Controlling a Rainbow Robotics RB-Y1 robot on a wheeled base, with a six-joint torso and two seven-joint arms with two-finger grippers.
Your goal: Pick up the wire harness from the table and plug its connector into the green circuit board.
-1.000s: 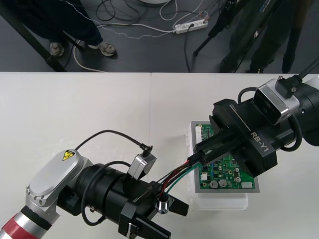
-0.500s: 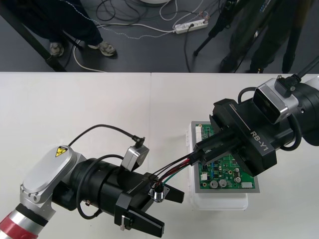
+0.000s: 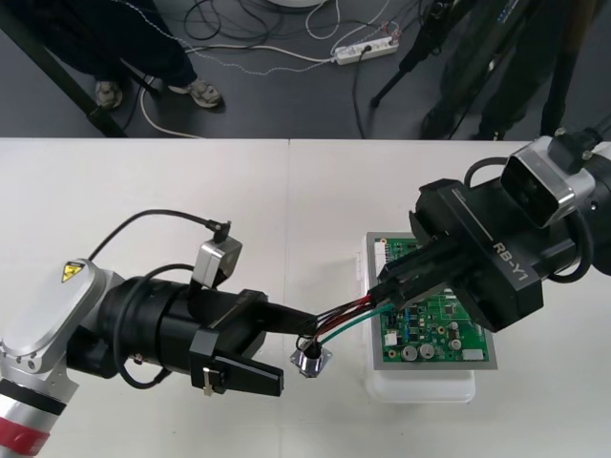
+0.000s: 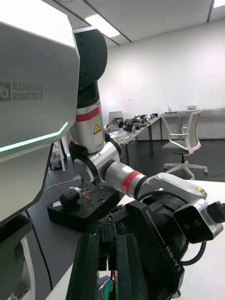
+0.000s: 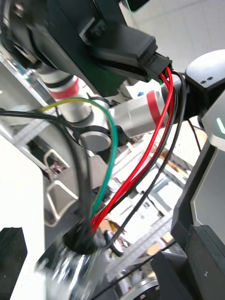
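- Front view: the left gripper (image 3: pixel 296 353) has drawn back to the left over the table (image 3: pixel 143 210) since a second ago. Its fingers are spread wide and grip nothing.
- The right gripper (image 3: pixel 391 287) has barely shifted. It stays clamped on the plug (image 3: pixel 380 296), above the left part of the green circuit board (image 3: pixel 434 324).
- The wire harness (image 3: pixel 344 320) runs from that plug down and to the left, off the board.
- Its round socket (image 3: pixel 310 361), already let go a second ago, is free. It sits just left of the white base (image 3: pixel 420 386), just past the left fingertips; whether it rests on the table or dangles is unclear.
- The handover looks complete, so seating the plug likely falls to the right arm alone.
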